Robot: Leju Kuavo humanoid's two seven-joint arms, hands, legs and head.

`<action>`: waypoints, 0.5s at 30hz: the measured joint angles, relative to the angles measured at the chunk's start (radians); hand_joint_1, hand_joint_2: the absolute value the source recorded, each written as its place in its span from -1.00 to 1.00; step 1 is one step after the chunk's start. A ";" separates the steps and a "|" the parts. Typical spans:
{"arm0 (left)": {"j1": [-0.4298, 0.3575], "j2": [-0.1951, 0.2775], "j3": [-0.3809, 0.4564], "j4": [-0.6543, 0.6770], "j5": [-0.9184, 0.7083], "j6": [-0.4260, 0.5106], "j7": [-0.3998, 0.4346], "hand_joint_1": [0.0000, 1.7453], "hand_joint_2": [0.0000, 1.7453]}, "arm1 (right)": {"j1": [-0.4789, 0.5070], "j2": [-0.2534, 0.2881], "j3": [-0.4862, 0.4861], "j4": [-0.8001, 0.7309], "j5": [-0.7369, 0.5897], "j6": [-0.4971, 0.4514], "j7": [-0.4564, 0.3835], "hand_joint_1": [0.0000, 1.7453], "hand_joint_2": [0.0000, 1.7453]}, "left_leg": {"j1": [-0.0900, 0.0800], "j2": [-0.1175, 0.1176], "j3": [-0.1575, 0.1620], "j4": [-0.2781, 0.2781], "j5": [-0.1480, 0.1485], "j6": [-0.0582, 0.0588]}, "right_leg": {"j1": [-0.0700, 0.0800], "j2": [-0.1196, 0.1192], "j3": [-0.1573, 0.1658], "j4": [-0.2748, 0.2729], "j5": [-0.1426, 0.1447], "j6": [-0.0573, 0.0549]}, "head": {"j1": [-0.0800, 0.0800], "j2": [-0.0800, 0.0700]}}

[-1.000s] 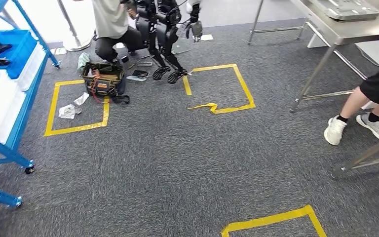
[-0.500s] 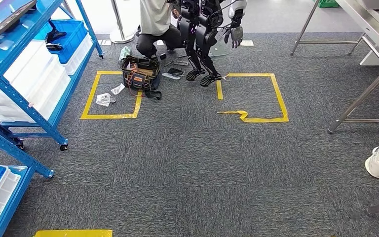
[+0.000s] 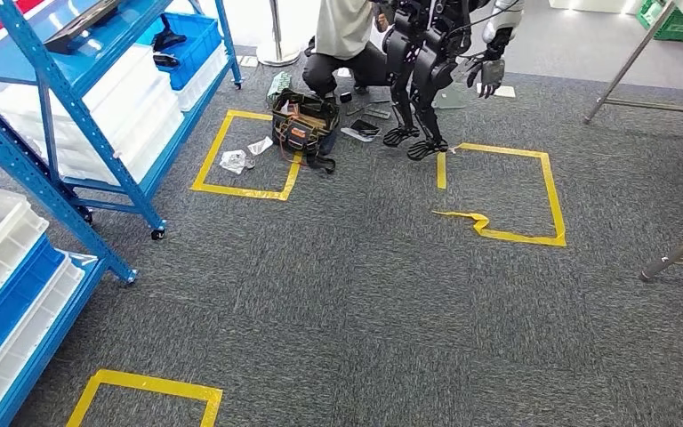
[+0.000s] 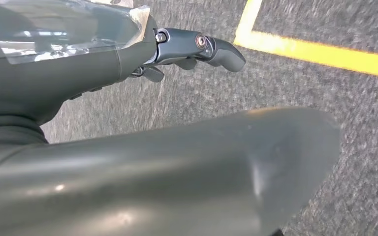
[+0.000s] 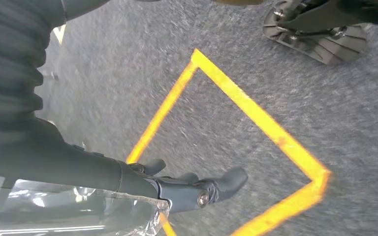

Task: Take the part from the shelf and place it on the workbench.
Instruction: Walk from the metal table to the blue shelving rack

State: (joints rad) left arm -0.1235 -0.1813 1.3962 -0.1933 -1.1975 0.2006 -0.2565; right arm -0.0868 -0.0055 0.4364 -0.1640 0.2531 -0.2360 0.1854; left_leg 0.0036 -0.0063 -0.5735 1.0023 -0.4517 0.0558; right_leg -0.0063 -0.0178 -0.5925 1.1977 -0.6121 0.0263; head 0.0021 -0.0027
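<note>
- The blue shelf (image 3: pixel 107 40) stands at the far left of the head view, off to one side of the robot and not squarely ahead. I judge the robot is not yet lined up to reach into it.
- The part is probably on that shelf. A blue bin (image 3: pixel 191 40) on an upper level holds small dark things (image 3: pixel 167 40), and a flat dark tray lies on the level above. I cannot tell which of them is wanted.
- White crates (image 3: pixel 116 116) fill the shelf's lower levels.
- The left robot hand (image 4: pixel 197 46) hangs over the carpet holding nothing, with its thumb standing away from the loosely curved fingers.
- The right robot hand (image 5: pixel 197 189) hangs the same way, fingers apart and nothing in them. This looks like a walking posture, not a reach.
- Just right of the shelf, alongside it, a taped yellow square (image 3: pixel 209 156) marks the floor. A tool bag (image 3: pixel 302 129) sits at its corner, beside a crouching person (image 3: pixel 342 36) and another robot (image 3: pixel 422 62).
- Steel legs (image 3: pixel 630 62), well apart from the shelf, may belong to the counter.
</note>
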 joint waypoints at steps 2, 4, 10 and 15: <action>0.001 0.000 0.000 0.000 0.000 0.000 -0.002 -1.00 -1.00 | 0.004 0.000 0.000 0.000 -0.001 -0.002 0.000 -1.00 1.00 | -0.001 -0.033 -0.003 0.001 0.002 0.002 | -0.001 0.014 -0.046 0.088 -0.024 0.003 | 0.001 0.000; 0.003 -0.001 0.000 0.000 0.000 0.001 -0.005 -1.00 -1.00 | 0.007 -0.002 0.000 0.000 -0.003 -0.004 -0.002 -1.00 1.00 | 0.000 -0.067 -0.001 0.001 0.004 -0.001 | -0.004 0.024 -0.015 0.013 0.022 0.022 | 0.002 0.000; 0.006 -0.002 0.000 0.000 0.000 0.000 -0.010 -1.00 -1.00 | 0.005 -0.003 0.000 0.000 -0.009 -0.006 -0.006 -1.00 1.00 | -0.003 -0.123 -0.009 0.005 0.008 -0.026 | -0.004 0.064 0.075 -0.195 0.111 0.013 | 0.000 0.000; 0.008 -0.002 0.000 0.000 -0.001 -0.002 -0.010 -1.00 -1.00 | 0.010 0.000 -0.001 0.000 -0.012 -0.011 -0.008 -1.00 1.00 | -0.002 -0.022 -0.071 0.132 -0.074 -0.047 | -0.009 0.012 0.077 -0.201 0.119 -0.021 | -0.010 0.000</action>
State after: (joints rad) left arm -0.1151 -0.1828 1.3962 -0.1930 -1.1990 0.1987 -0.2660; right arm -0.0771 -0.0059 0.4356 -0.1638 0.2406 -0.2471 0.1772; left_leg 0.0013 -0.0288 -0.6445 1.1348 -0.5258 0.0089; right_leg -0.0158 -0.0055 -0.5156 0.9968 -0.4933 0.0054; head -0.0074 -0.0027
